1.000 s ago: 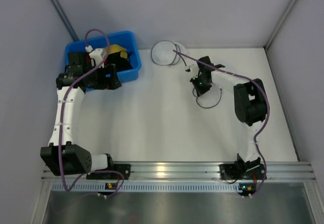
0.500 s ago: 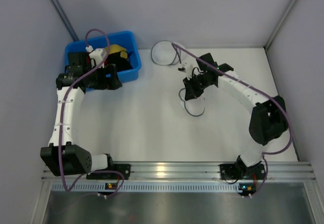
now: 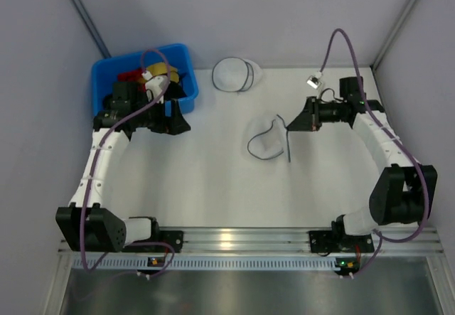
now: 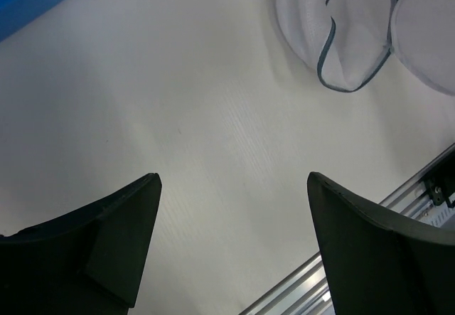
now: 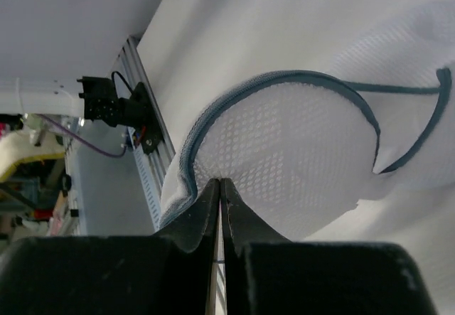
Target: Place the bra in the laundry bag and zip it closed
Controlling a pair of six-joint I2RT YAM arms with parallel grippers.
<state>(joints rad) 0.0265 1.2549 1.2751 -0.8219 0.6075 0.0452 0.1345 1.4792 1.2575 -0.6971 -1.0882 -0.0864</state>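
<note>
Arms [image 3: 96,162] extended — left end effector [image 4: 233,187] agape, right end effector [image 5: 219,185] pinching laundry bag [image 5: 284,137].

Even, diffuse overhead light; bench [image 3: 213,180] bright white, shadows soft, short. Glare patch on metal rail [image 3: 227,238]. Wrist views: near fingers [image 4: 92,251] dark, blurred; laundry bag [image 5: 284,151] mesh sharp.
</note>
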